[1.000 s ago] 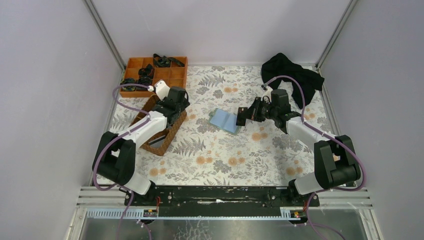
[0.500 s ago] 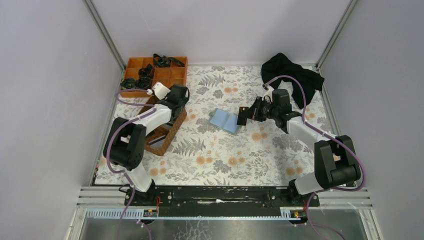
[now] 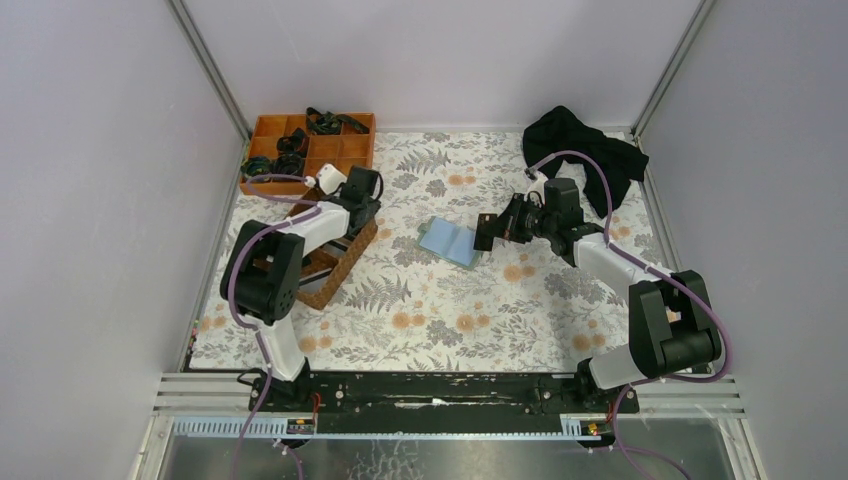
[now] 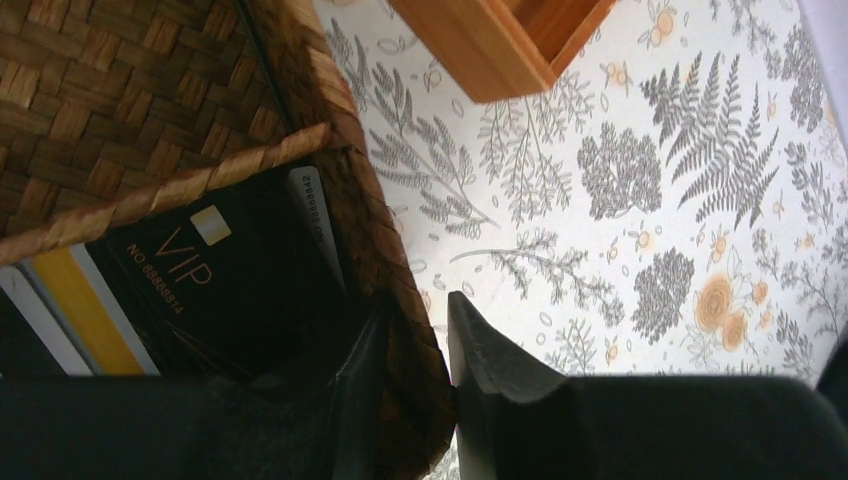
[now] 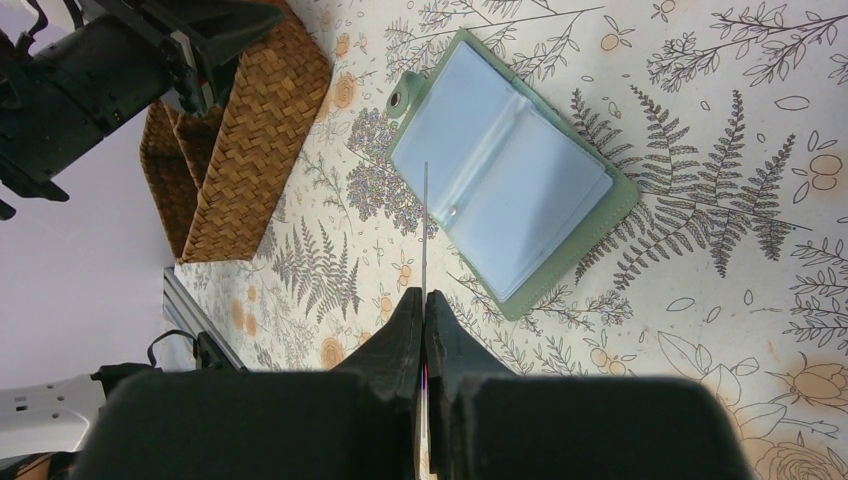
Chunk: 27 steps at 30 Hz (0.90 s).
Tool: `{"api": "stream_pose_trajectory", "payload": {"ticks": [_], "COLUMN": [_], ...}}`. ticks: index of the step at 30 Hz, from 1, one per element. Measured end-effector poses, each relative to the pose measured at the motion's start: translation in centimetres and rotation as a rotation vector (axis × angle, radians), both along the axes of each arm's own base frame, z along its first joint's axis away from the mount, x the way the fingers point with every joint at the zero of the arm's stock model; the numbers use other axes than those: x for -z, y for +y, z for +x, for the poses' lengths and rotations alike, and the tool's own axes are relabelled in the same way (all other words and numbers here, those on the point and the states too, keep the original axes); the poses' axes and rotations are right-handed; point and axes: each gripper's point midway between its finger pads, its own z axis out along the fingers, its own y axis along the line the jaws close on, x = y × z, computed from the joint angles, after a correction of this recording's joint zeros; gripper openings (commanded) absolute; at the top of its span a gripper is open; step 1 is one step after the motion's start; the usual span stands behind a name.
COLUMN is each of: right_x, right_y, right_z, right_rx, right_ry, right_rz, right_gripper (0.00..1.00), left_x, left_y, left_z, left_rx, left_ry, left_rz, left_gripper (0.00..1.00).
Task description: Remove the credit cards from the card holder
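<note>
The card holder (image 3: pixel 450 241) lies open on the floral table, light blue inside with a green rim (image 5: pixel 505 185). My right gripper (image 3: pixel 486 233) sits just right of it and is shut (image 5: pixel 425 305) on a thin credit card (image 5: pixel 425 230), seen edge-on above the holder's near corner. My left gripper (image 3: pixel 357 212) hangs over the far right corner of the wicker basket (image 3: pixel 335 270). Its jaws stand a little apart (image 4: pixel 412 330), one either side of the basket wall (image 4: pixel 385 260). Inside lie a black VIP card (image 4: pixel 190 270), a whitish card (image 4: pixel 315 215) and a yellow-striped card (image 4: pixel 70 310).
An orange divided tray (image 3: pixel 310 145) with black items stands at the far left, its corner close to the basket (image 4: pixel 500 50). A black cloth (image 3: pixel 585 150) lies at the far right. Grey walls close in the table on both sides.
The left arm has folded back, its elbow swinging inward, while its gripper shifted slightly farther over the basket. The right gripper has hardly moved and still holds the card.
</note>
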Motion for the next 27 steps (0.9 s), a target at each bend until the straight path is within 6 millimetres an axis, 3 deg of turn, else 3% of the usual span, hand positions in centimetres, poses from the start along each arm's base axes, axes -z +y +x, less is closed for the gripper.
{"api": "stream_pose_trajectory", "payload": {"ticks": [7,15,21,27], "right_x": [-0.1,-0.2,-0.5,-1.7], "right_y": [0.1,0.3,0.6,0.9], "right_z": [0.1,-0.2,-0.3,0.3], "right_rx": [-0.002,-0.023,-0.04,-0.046], "right_ry": [-0.002,0.004,0.004,-0.024], "right_rz": [0.002,0.016,0.029,0.04], "right_gripper": [0.0,0.0,0.0,0.0], "left_x": [-0.3,-1.1,-1.6,-4.9], "left_y": [-2.6,-8.3,-10.2,-9.9], "left_z": [-3.4,-6.8,-7.4,-6.5], "left_rx": [0.092,0.25,0.321,0.347], "left_ry": [0.015,0.013,0.006,-0.072], "left_rz": [-0.053,-0.096,-0.088,-0.045], "left_gripper": [0.34,0.63,0.84,0.97]}}
